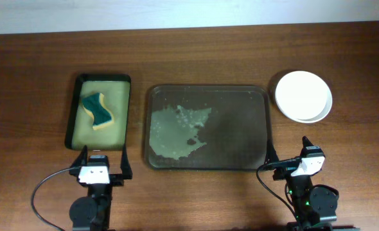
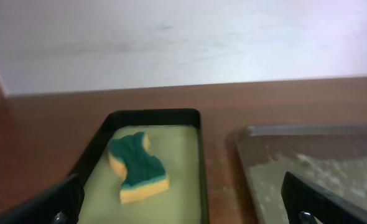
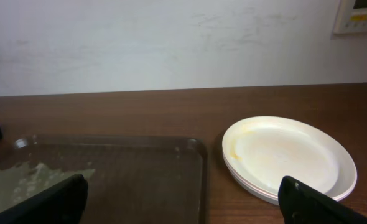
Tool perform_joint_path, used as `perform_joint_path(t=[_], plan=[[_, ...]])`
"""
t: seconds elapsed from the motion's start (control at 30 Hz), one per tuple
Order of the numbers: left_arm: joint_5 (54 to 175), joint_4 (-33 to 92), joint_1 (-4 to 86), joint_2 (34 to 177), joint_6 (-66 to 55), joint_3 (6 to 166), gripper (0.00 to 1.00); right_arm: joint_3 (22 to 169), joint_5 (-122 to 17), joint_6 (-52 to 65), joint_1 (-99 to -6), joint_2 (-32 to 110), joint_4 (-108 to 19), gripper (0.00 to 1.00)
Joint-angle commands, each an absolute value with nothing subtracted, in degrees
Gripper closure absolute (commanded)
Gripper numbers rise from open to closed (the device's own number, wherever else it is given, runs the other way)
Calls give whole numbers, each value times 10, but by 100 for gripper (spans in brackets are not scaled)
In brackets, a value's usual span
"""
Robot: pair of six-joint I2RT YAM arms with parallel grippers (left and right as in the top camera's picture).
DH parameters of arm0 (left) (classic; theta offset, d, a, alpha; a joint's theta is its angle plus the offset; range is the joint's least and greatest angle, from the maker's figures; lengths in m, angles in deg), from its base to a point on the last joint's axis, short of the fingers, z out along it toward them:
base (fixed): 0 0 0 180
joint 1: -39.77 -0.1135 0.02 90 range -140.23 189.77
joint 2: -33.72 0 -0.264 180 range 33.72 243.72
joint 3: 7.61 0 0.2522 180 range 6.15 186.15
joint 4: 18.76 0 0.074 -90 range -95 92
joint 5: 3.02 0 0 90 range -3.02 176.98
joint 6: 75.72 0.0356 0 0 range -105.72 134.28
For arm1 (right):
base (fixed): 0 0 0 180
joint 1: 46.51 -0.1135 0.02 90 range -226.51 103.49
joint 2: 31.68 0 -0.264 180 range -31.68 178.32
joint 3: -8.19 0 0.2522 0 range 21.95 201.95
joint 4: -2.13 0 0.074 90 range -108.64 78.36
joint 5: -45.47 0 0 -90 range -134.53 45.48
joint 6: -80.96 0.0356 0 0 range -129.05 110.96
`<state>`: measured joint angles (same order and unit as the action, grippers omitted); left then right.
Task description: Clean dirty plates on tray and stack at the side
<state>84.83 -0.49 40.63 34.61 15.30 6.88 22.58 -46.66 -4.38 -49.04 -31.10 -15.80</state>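
The white plates (image 1: 303, 96) sit in one stack on the table, right of the dark brown tray (image 1: 241, 128); in the right wrist view the stack (image 3: 289, 155) shows a faint yellow smear on the top plate. The tray holds no plates, only a pale foamy wet patch (image 1: 176, 131); it also shows in the left wrist view (image 2: 314, 162) and the right wrist view (image 3: 140, 174). My left gripper (image 1: 103, 165) is open and empty at the front edge, below the small black tray. My right gripper (image 1: 286, 162) is open and empty near the brown tray's front right corner.
A small black tray (image 1: 99, 80) with yellowish-green lining stands left of the brown tray and holds a green-and-yellow sponge (image 1: 97, 110), which also shows in the left wrist view (image 2: 137, 165). A white wall runs behind the table's far edge.
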Motion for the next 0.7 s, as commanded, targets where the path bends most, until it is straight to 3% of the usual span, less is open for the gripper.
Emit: perform_joint_path(t=[0.0, 0.4, 0.67], plan=[[765, -11, 408, 340, 45, 66, 1, 223, -462, -43, -495, -315, -161, 2], [807, -4, 408, 340, 170, 67, 0, 223, -462, -43, -495, -315, -161, 1], [807, -6, 408, 341, 174, 67, 1, 223, -462, -43, -495, -315, -161, 1]])
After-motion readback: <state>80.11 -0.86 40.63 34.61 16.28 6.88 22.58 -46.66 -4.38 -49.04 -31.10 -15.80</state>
